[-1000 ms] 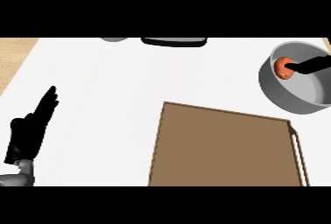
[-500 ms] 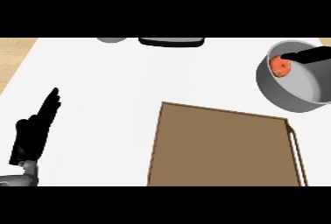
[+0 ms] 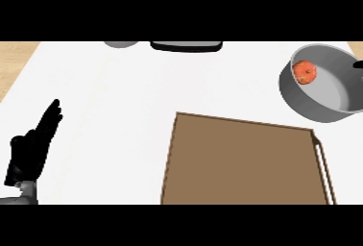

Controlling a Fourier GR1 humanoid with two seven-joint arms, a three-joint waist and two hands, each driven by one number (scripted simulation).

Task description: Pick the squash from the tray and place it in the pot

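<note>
A: From my remote station, where is the task's thing?

B: The small orange-red squash [image 3: 305, 72] lies inside the round grey metal pot [image 3: 312, 104], against its left inner wall, at the upper right of the white tabletop [image 3: 113, 105]. I see the flat brown rectangular tray [image 3: 245, 166] bare, just below and left of the pot.

A: And the robot hands?

B: The black left robot hand [image 3: 32, 151] rests at the view's left edge, fingers straight and pressed together, pointing up, holding nothing, well apart from the tray. Only a dark sliver [image 3: 358, 64] shows at the right edge by the pot's rim; I cannot tell whether that is the right robot hand.
</note>
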